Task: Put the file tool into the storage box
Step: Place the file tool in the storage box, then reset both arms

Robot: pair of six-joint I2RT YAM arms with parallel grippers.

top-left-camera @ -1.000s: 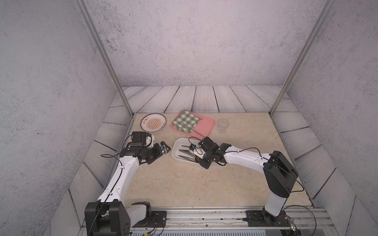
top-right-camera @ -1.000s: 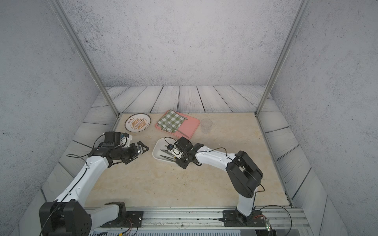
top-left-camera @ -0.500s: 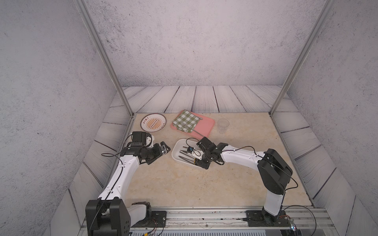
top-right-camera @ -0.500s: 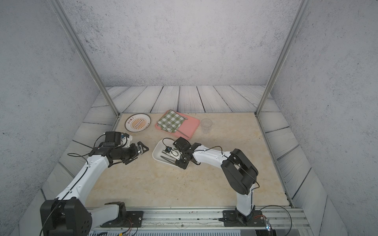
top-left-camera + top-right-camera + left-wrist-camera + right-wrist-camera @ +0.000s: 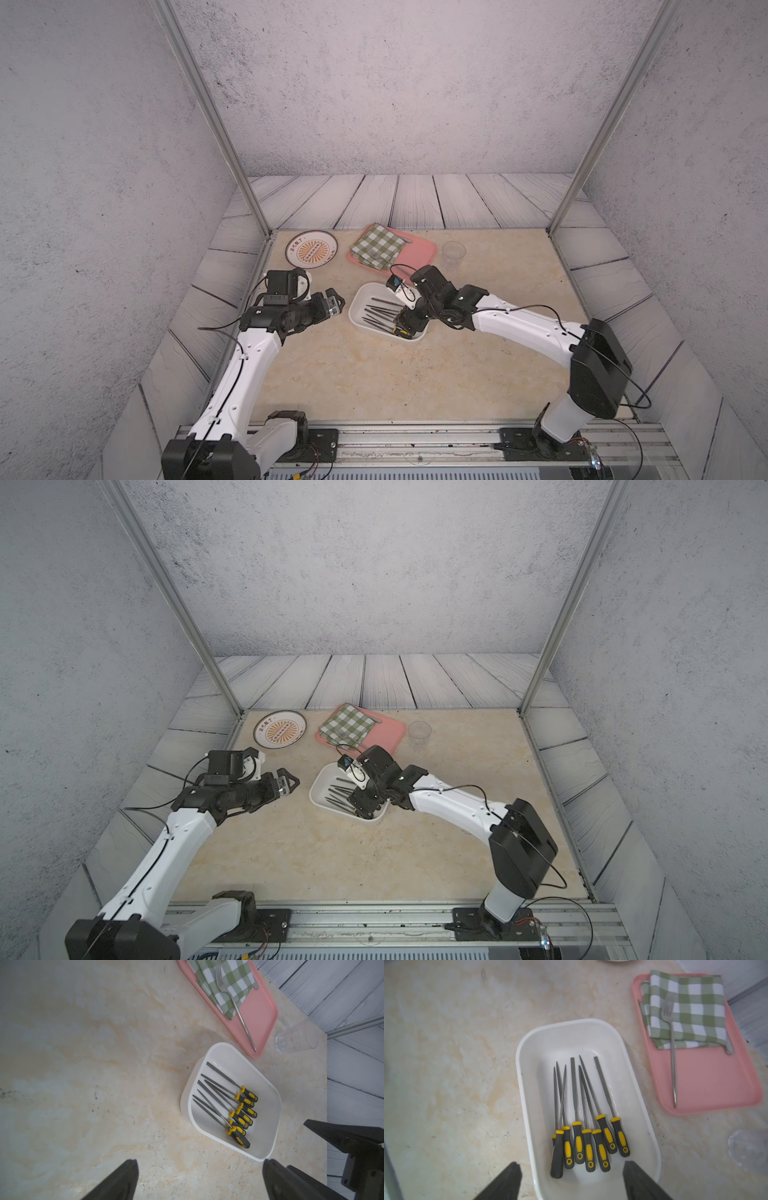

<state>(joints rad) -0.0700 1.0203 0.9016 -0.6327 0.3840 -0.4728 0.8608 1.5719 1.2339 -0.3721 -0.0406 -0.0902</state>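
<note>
- The right gripper (image 5: 571, 1163), jaws wide and empty, hangs over the storage box (image 5: 571, 1023).
- The needle files (image 5: 579, 1142) lie inside it, handles toward 4 o'clock in a top view.
- Best to lift straight up, clearing the handles and rim.
- The left gripper (image 5: 199, 1160), spread and empty, hovers at the box's 9 o'clock.
- Both top views hide the handles, and the glass (image 5: 745, 1147) is blurred.
</note>
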